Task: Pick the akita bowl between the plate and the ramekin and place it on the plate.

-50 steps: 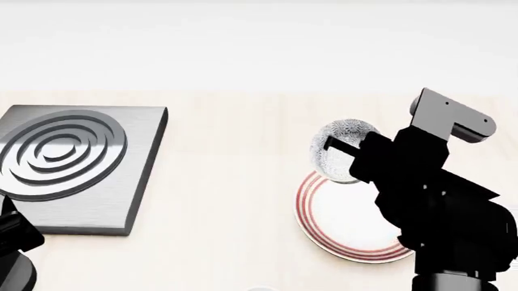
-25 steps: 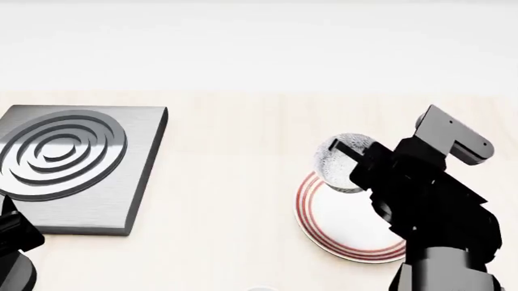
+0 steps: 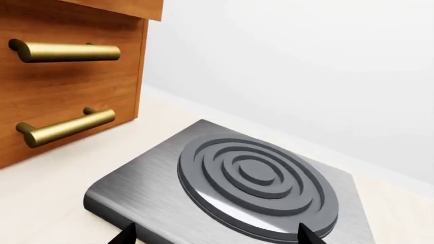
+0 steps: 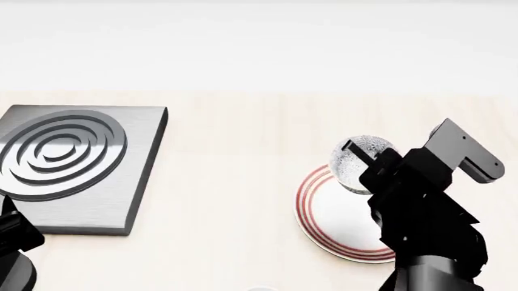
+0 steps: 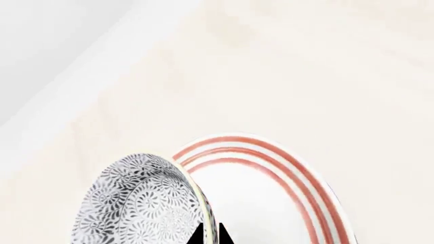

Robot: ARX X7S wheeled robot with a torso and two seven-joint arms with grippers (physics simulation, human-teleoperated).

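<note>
The akita bowl [image 4: 362, 162] [image 5: 142, 203], grey-and-white speckled outside, hangs tilted above the far edge of the plate. My right gripper [image 4: 360, 156] [image 5: 211, 235] is shut on its rim, one fingertip on each side of the thin wall. The plate [image 4: 344, 217] [image 5: 271, 188] is white with thin red rings and lies flat on the counter, partly covered by my right arm in the head view. The ramekin is out of view. My left gripper [image 3: 213, 236] is open, its two tips wide apart over the near edge of a grey burner slab, holding nothing.
A square brushed-metal burner slab [image 4: 69, 167] [image 3: 230, 188] with raised concentric rings sits at the left of the pale wooden counter [image 4: 227, 200]. Wooden drawers [image 3: 61, 76] with brass handles show beside it in the left wrist view. A white wall runs behind the counter.
My right arm has moved to the right and toward me with the bowl, carrying it further over the plate's far rim. The left arm has not moved.
</note>
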